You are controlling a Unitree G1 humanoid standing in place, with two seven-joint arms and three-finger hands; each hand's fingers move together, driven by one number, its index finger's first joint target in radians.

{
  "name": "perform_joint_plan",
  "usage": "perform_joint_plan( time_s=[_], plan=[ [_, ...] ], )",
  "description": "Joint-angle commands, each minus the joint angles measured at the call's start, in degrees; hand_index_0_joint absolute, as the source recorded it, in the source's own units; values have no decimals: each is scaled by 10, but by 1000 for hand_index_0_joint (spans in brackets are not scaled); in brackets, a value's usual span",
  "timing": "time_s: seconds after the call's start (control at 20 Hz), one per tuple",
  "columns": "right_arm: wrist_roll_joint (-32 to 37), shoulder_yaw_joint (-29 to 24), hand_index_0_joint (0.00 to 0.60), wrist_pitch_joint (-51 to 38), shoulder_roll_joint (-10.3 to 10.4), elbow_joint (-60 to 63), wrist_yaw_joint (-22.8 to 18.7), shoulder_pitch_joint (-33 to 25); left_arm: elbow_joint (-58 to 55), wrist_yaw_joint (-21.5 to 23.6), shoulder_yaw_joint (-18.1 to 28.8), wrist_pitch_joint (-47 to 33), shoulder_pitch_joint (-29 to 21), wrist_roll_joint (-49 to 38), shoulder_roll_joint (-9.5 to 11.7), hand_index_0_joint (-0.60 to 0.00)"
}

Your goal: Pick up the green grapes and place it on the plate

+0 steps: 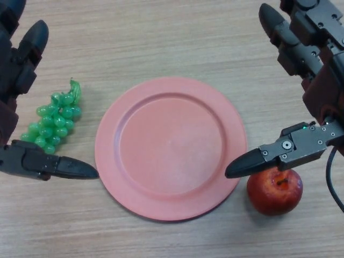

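Left hand (24,107) is spread open around the green grapes (52,123) — close squarely on the bunch's middle, then lift toward the plate (171,148) beside its thumb — right hand (306,80) idle, open.

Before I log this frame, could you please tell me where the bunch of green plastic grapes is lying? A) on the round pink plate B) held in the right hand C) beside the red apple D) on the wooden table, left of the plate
D: the bunch of green plastic grapes lies on the wooden table, left of the round pink plate, between the open left hand's fingers, ungrasped.
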Motion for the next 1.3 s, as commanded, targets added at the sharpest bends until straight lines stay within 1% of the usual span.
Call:
perform_joint_plan(
  time_s=[0.05,0.1,0.15,0.2,0.25,0.3,0.35,0.4,0.45,0.5,0.55,0.65,0.7,0.75,0.8,0.85,0.95,1.05,1.15,1.3],
  plan=[
    [-22,-21,0,-62,-6,-35,-14,-12,22,-2,52,-115,-29,40,39,0],
    [-26,-19,0,-63,-7,-34,-14,-12,40,-4,54,-130,-34,53,44,0],
    [-34,-11,0,-68,-5,-30,-15,-11,88,-4,61,-165,-48,76,55,0],
    [-37,-8,0,-68,-3,-30,-15,-10,111,-3,64,-180,-53,83,62,0],
    [-40,-4,0,-63,1,-34,-14,-11,167,3,68,-209,-70,97,78,0],
    [-42,-2,0,-61,2,-35,-13,-12,193,8,66,-227,-77,111,87,0],
    [-45,0,0,-61,4,-37,-11,-12,253,18,56,-261,-96,143,105,0],
    [-47,0,0,-63,4,-37,-10,-11,276,21,52,-271,-102,152,112,0],
    [-52,3,0,-69,4,-37,-8,-6,325,27,39,-293,-114,182,123,0],
    [-54,4,0,-73,6,-35,-7,-3,347,32,32,-303,-121,195,127,0],
    [-55,6,0,-76,9,-32,-7,-3,396,47,18,-326,-134,235,135,0],
    [-52,2,0,-75,12,-32,-6,-2,443,67,4,-348,-147,272,139,0],
    [-51,1,0,-76,11,-32,-6,-1,455,70,-1,-355,-149,287,142,0],
    [-47,-4,0,-79,10,-30,-5,4,489,86,-13,-381,-158,333,147,0],
    [-46,-5,0,-80,9,-29,-4,6,501,95,-18,-391,-161,353,148,0],
    [-43,-9,0,-80,6,-29,-3,7,533,117,-34,-415,-164,416,152,0],
    [-43,-11,0,-77,3,-29,-4,5,568,138,-45,-434,-166,479,153,0],
    [-42,-12,0,-63,2,-35,-6,-3,605,150,-49,-450,-172,502,153,0],
    [-35,-19,0,-53,1,-42,-5,-8,630,166,-63,-460,-176,526,149,0],
    [-28,-19,0,-66,5,-37,-17,-5,658,174,-82,-465,-176,568,145,0]
  ],
)
